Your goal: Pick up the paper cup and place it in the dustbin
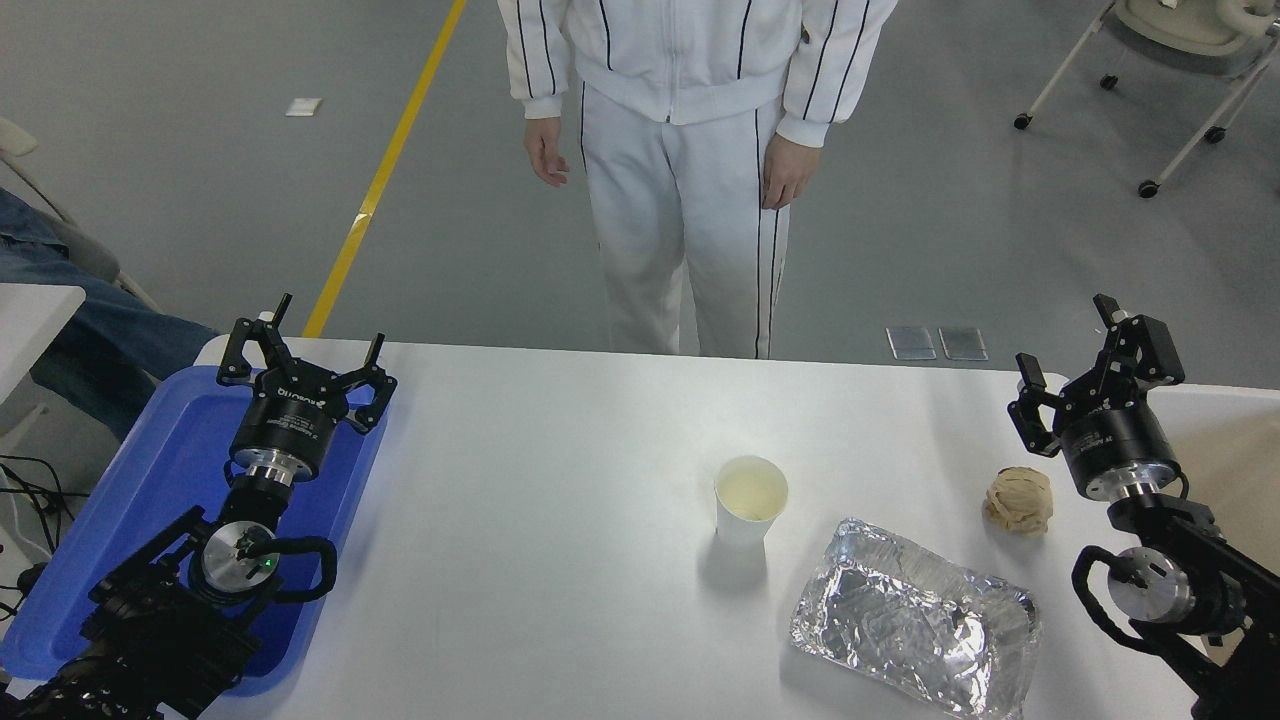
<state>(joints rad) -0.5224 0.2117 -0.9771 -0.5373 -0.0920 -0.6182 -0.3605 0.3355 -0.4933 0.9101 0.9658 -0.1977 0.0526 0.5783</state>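
Dustbin cut off by right edge (right arm overlaps it).

The white bench carries a blue tray under the left claw. An upright paper cup stands well left of the right claw; a crumpled tan paper ball lies just below that claw, and a crinkled foil tray nearer the camera
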